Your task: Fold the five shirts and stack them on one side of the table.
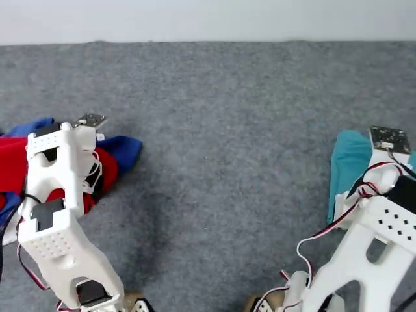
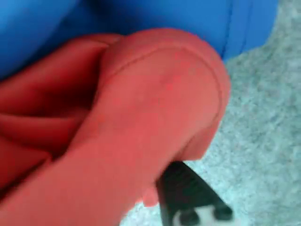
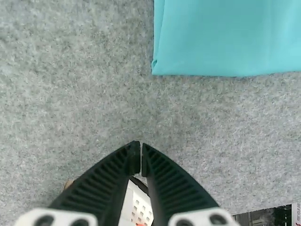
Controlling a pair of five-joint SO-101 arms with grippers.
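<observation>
A crumpled red shirt (image 1: 13, 162) lies at the table's left edge on a blue shirt (image 1: 123, 148). My left arm (image 1: 58, 162) stands over them. In the left wrist view the red shirt (image 2: 155, 103) bulges up close over my left gripper (image 2: 153, 186), which is closing on a fold of it. One black finger (image 2: 188, 197) shows, and the blue shirt (image 2: 164, 14) lies behind. A folded teal shirt (image 1: 348, 162) lies flat at the right. My right gripper (image 3: 140, 148) hovers shut and empty over bare table, a short way from the teal shirt's (image 3: 225, 37) corner.
Grey felt (image 1: 221, 130) covers the table, with wide free room across the middle and back. The right arm's white body (image 1: 383, 214) overlaps the teal shirt's near side. A white wall runs along the far edge.
</observation>
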